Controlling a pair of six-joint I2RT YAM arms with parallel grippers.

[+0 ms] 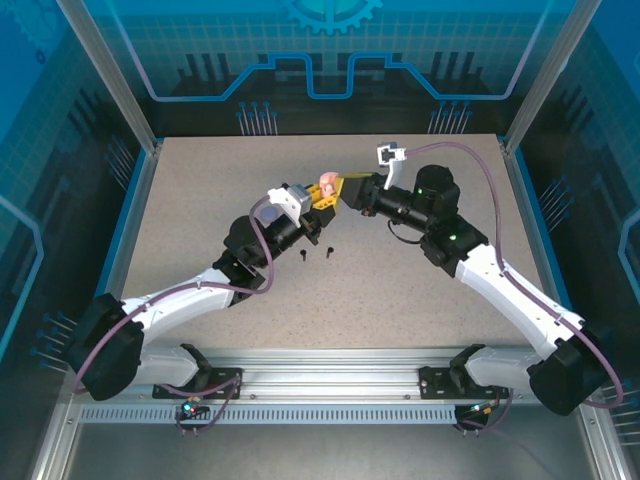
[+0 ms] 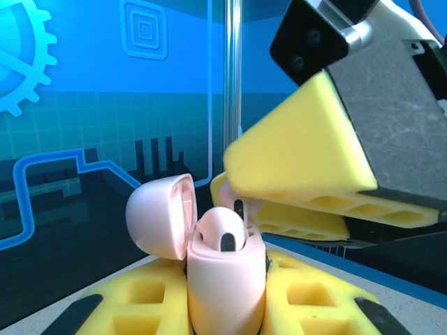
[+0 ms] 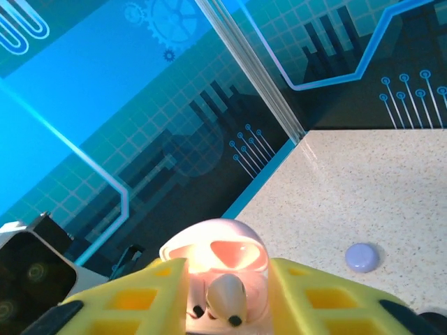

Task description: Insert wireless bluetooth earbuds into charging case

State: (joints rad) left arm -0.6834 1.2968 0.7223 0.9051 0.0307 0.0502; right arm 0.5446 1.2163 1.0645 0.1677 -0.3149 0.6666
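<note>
My left gripper [image 1: 320, 192] [image 2: 225, 296] is shut on a pale pink charging case [image 2: 223, 279], held upright above the table with its lid [image 2: 159, 216] swung open. One pale pink earbud [image 2: 223, 234] sits in the case's near socket. A second pink earbud [image 3: 227, 296] stands in the case mouth between the yellow fingers [image 3: 136, 300] of my right gripper [image 3: 228, 276] [image 1: 345, 190]. Those jaws are open, with a gap on each side of the earbud. Two black earbuds [image 1: 303, 253] [image 1: 330, 250] lie on the table below the left wrist.
A small round lilac case [image 3: 362, 257] rests on the speckled tabletop [image 1: 420, 290] beyond the right gripper. Blue-patterned walls and metal posts [image 1: 120, 100] fence the table. Both grippers meet nose to nose over the table's middle back.
</note>
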